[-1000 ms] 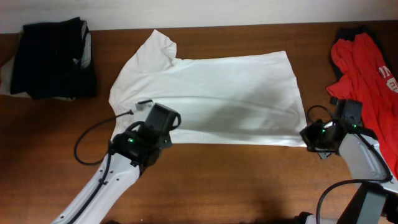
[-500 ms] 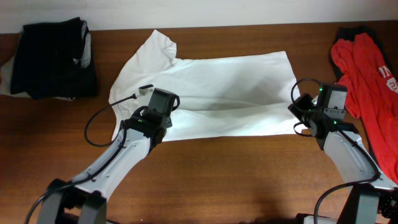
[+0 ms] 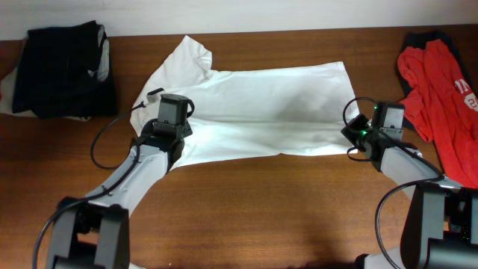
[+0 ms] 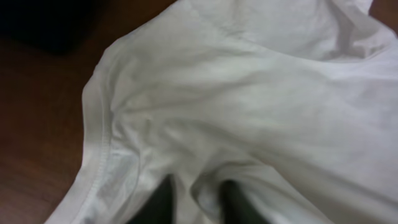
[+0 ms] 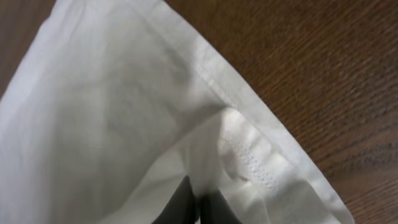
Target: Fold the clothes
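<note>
Lying on the table: a white T-shirt (image 3: 261,104) is spread sideways across the far half of the table (image 3: 284,213). One sleeve (image 3: 190,52) reaches almost to the far edge.
Left gripper (image 4: 198,205): it is set at the shirt's near-left corner. A ridge of cloth is let go by its two dark fingers (image 4: 163,200), which are opening.
Right gripper (image 5: 198,206): it is set at the shirt's near-right corner. Its jaws are pressed almost together on a fold of cloth just inside the stitched hem (image 5: 249,157).
Near edge of the shirt: a slightly slanted line is drawn from one gripper to the other. It lies a little closer to the near edge of the table at its left end.
Far-left corner: black garments (image 3: 67,71) are piled there, apart from the white shirt, with a strip of bare wood between them.
Right edge: a red shirt (image 3: 441,82) is heaped there. Only a narrow gap of wood is left between it and the white shirt, and the right gripper is seen in that gap.
Open room: a broad band of bare wood is left along the near edge of the table, in front of the shirt's near edge.
</note>
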You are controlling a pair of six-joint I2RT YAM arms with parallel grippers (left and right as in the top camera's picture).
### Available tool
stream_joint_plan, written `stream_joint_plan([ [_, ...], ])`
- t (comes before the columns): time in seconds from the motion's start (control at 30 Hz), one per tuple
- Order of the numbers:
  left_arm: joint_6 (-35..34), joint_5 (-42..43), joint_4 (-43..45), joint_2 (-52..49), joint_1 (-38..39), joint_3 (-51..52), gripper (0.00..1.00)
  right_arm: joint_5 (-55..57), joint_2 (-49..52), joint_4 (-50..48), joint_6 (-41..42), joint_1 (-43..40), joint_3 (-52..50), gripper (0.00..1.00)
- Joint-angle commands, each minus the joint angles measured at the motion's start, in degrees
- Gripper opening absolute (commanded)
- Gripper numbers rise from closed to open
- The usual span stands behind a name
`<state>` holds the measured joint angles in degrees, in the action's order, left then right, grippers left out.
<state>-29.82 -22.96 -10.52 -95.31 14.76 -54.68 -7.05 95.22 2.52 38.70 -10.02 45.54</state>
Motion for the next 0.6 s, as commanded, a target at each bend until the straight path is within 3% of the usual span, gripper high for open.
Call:
stream_joint_plan([
  [0.0, 0.9, -0.4, 4.0, -2.2, -0.7, -0.6, 0.99, 1.7, 0.8, -0.4, -0.3, 0.0, 0.5, 0.51],
  [0.07, 5.9, -0.3, 5.1, -1.6, -0.7, -1.7, 0.99, 1.5, 0.8, -0.2, -0.3, -0.1, 0.5, 0.93],
  [0.1, 6.2, -0.2, 2.2, -0.8, -0.7, -3.2, 0.99, 1.2, 0.6, 0.2, -0.5, -0.1, 0.5, 0.99],
  [0.2, 6.2, 6.0, -9.9, 2.1, -0.7, -7.2, 0.99, 1.2, -0.4, 4.8, -1.0, -0.1, 3.1, 0.99],
  [0.3, 6.2, 10.8, -19.8, 5.3, -0.7, -8.7, 0.98, 0.5, -2.6, 16.4, -1.8, -0.1, 11.1, 0.99],
  [0.33, 6.2, 13.3, -21.1, 5.3, -0.7, -8.7, 0.89, -0.7, -2.8, 19.4, -1.9, -0.1, 13.1, 0.99],
  [0.37, 6.2, 17.2, -22.9, 4.7, -0.7, -8.5, 0.67, -4.7, -2.9, 23.9, -3.7, -0.1, 16.2, 0.99],
  [0.43, 6.9, 19.6, -24.2, 2.4, -0.7, -8.2, 0.37, -10.9, -2.9, 28.2, -5.0, -0.1, 18.5, 0.99],
  [0.5, 11.5, 21.9, -22.3, -1.4, -0.5, -8.2, 0.26, -14.0, -2.9, 30.2, -5.0, 0.1, 18.4, 0.99],
  [0.57, 11.7, 21.6, -21.6, -4.6, -0.5, -8.2, 0.19, -13.7, -2.9, 31.9, -5.3, 0.7, 18.3, 0.99],
])
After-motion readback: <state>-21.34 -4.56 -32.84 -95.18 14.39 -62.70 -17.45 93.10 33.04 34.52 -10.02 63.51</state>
